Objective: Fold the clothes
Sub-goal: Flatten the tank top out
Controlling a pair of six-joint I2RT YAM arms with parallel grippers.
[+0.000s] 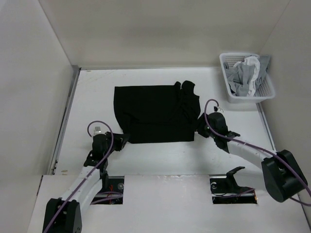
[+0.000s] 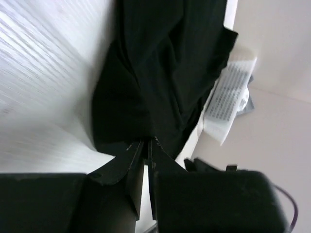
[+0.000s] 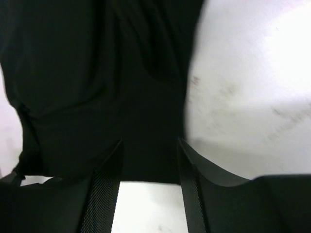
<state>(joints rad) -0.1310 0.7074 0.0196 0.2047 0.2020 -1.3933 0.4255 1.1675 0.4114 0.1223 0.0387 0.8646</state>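
The clothes (image 1: pixel 155 114) are one black garment lying folded and flat mid-table, its right side bunched into wrinkles. My left gripper (image 1: pixel 124 139) is at its near left corner. In the left wrist view the fingers (image 2: pixel 147 141) are pressed almost together, with the edge of the black fabric (image 2: pixel 165 63) pinched at their tips. My right gripper (image 1: pixel 198 127) is at the near right edge. In the right wrist view its fingers (image 3: pixel 149 141) stand wide apart, and the cloth (image 3: pixel 97 73) lies on the table between the fingertips, not gripped.
A white plastic basket (image 1: pixel 232 100) holding light grey and white garments (image 1: pixel 248 70) stands at the back right, and the basket (image 2: pixel 228 97) also shows in the left wrist view. White walls enclose the table at the left, back and right.
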